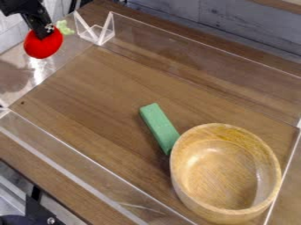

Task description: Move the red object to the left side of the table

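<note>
The red object (44, 45) is a small round bright-red toy fruit with a green leaf tip. It hangs in the air at the top left, above the far left end of the table (106, 97). My gripper (39, 26) comes down from the top left corner and is shut on the red object from above. Only the dark lower part of the gripper shows; the rest is cut off by the frame edge.
A green rectangular block (159, 127) lies near the middle of the table, touching a large wooden bowl (226, 172) at the front right. Low clear acrylic walls (94, 28) border the tabletop.
</note>
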Controlling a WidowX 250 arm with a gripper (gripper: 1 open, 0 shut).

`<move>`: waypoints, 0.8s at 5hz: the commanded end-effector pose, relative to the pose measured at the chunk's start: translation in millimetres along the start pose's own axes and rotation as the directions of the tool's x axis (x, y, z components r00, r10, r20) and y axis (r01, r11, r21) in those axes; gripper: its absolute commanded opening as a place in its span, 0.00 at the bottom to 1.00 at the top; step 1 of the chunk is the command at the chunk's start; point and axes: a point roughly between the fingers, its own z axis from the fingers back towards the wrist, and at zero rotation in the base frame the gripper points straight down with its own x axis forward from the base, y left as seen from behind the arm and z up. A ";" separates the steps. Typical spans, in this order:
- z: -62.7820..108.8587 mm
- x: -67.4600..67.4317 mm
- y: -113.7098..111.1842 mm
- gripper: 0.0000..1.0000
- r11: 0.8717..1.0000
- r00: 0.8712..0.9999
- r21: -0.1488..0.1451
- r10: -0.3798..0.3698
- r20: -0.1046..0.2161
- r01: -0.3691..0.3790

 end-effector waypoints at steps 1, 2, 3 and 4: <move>7.4 -11.6 4.8 1.00 0.999 1.000 -0.038 -0.001 -0.006 0.001; -1.4 -15.8 14.9 1.00 1.000 1.000 -0.024 -0.017 0.009 0.017; -8.0 -23.0 17.7 1.00 1.000 1.000 0.010 0.017 0.020 -0.017; -5.7 -34.2 5.8 1.00 0.998 0.998 0.030 0.063 0.032 -0.064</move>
